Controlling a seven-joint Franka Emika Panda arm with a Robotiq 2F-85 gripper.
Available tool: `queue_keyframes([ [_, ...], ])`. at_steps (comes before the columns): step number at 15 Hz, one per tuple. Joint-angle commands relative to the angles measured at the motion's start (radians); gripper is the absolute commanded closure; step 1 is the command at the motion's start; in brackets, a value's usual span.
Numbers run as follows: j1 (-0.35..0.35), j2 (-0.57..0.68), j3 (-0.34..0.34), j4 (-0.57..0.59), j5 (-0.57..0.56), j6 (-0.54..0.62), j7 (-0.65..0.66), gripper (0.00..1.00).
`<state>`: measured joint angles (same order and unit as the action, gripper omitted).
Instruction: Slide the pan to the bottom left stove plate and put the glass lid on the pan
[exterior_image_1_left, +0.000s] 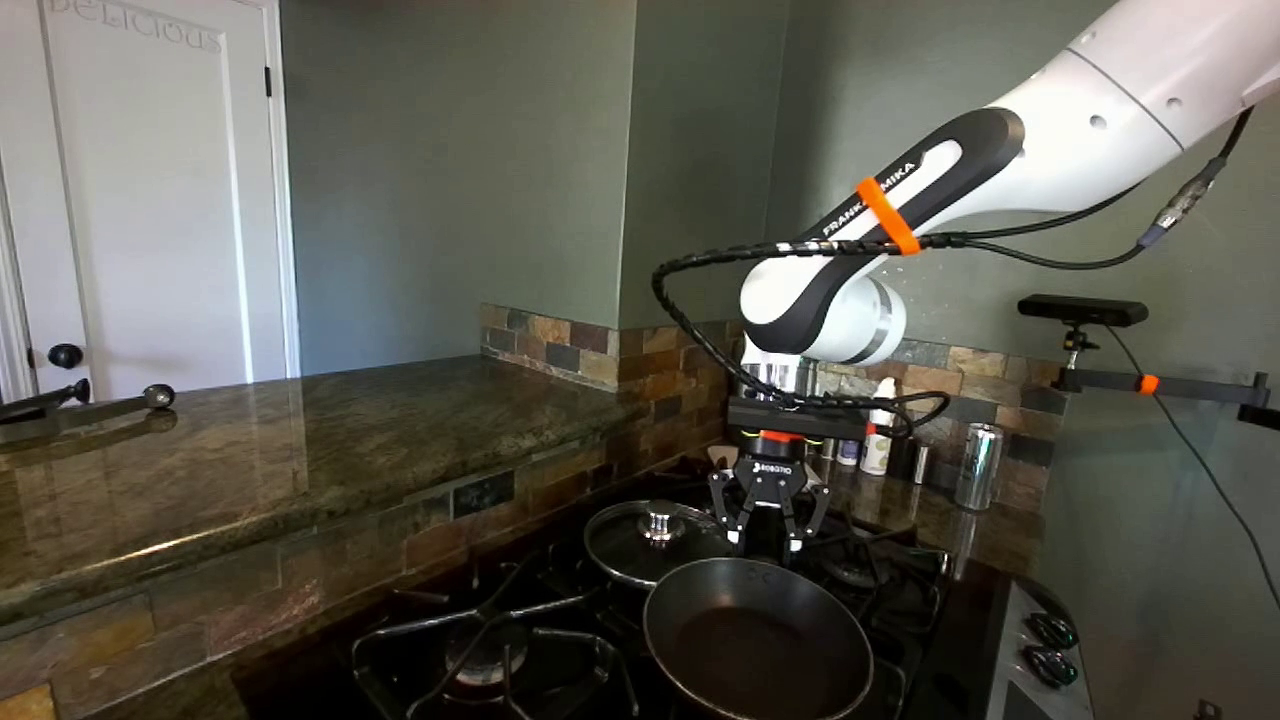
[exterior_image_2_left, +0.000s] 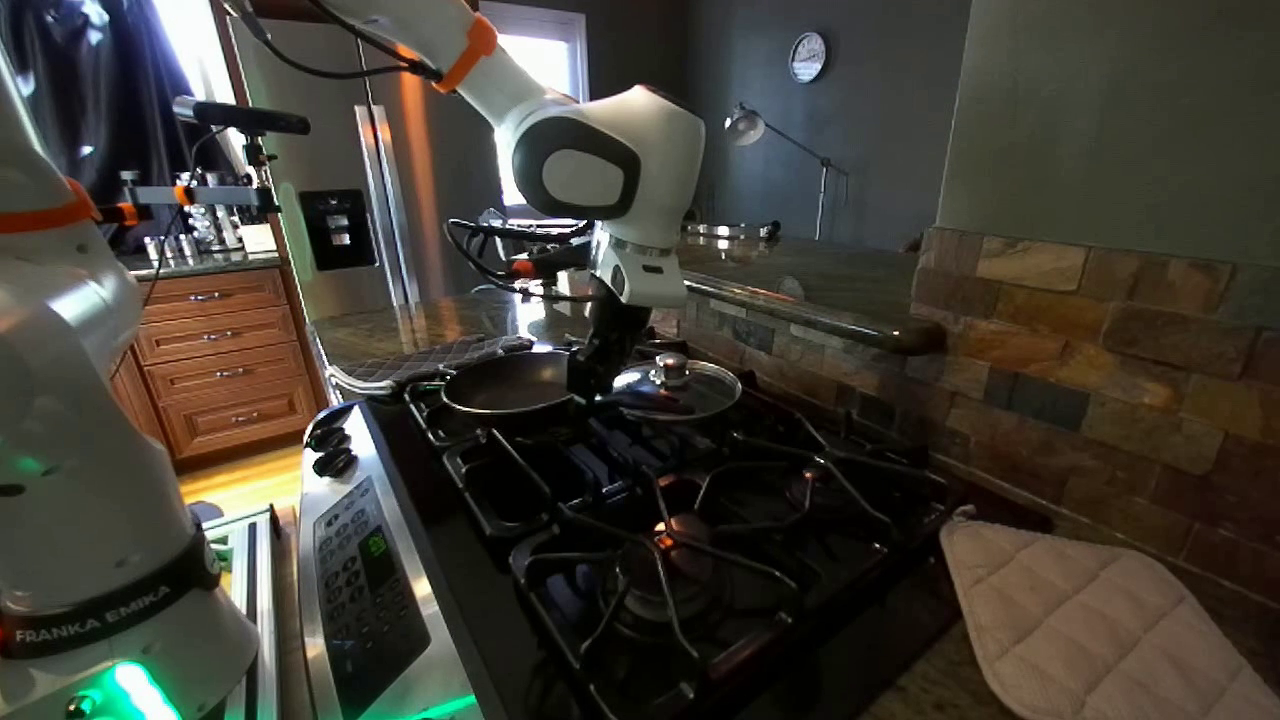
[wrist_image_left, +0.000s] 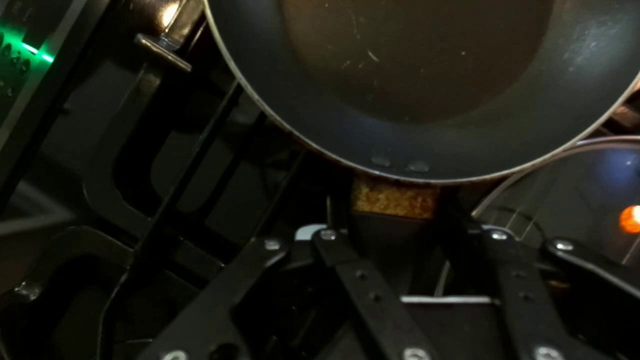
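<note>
The black pan (exterior_image_1_left: 757, 640) lies on the grates at the stove's front left corner, in both exterior views (exterior_image_2_left: 515, 383). Whatever stove plate lies beneath the pan is hidden. My gripper (wrist_image_left: 397, 220) is shut around the pan's dark handle (wrist_image_left: 387, 245), just behind the rim, with a rusty brown piece (wrist_image_left: 395, 197) showing between rim and handle. In an exterior view the gripper (exterior_image_2_left: 595, 375) hides where the handle meets the pan. The glass lid (exterior_image_1_left: 625, 545), with its shiny knob (exterior_image_2_left: 671, 368), rests on the grates close beside the pan and gripper.
Bare grates and burners (exterior_image_2_left: 670, 560) take up the stove's other half, and another burner (exterior_image_1_left: 485, 655) lies behind the pan. The control panel (exterior_image_2_left: 370, 560) borders the front. A tiled wall and raised counter (exterior_image_1_left: 300, 450) rise behind. A pale potholder (exterior_image_2_left: 1100, 610) and several bottles (exterior_image_1_left: 880, 440) stand around.
</note>
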<state>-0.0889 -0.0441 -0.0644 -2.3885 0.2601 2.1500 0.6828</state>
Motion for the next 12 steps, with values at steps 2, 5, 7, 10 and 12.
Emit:
queue_keyframes([
  [2,0.006,-0.003,0.003,0.000,0.003,0.001,0.012,0.77],
  [5,0.013,0.002,0.010,0.008,0.025,-0.002,0.013,0.77],
  [7,0.020,0.006,0.017,0.014,0.033,-0.001,0.014,0.77],
  [10,0.036,0.015,0.031,0.024,0.045,-0.002,0.011,0.77],
  [12,0.046,0.024,0.038,0.032,0.051,-0.002,0.010,0.77],
])
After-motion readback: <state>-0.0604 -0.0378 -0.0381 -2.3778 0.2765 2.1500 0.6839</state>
